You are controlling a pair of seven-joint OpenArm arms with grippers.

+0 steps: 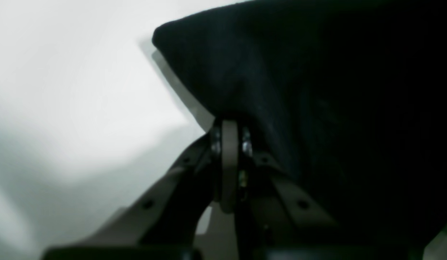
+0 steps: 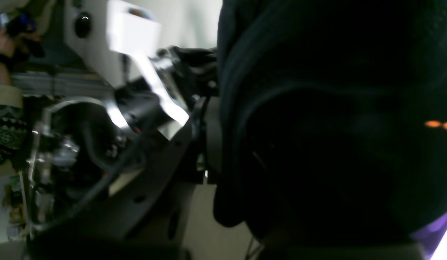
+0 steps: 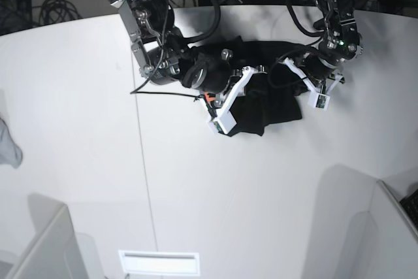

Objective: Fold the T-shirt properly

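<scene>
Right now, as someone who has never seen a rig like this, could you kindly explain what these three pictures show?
This is a two-armed robot working over a white table. One picture looks down from above; the other two come from small cameras on the wrists, so they are dark and close. From above, the left gripper is on the right side and the right gripper on the left. Between them hangs a black T-shirt, bunched up. In the left wrist view the left gripper is shut on the cloth. The right wrist view is mostly filled by the shirt, with a bit of orange and purple print; the right gripper seems to grip it too.
</scene>
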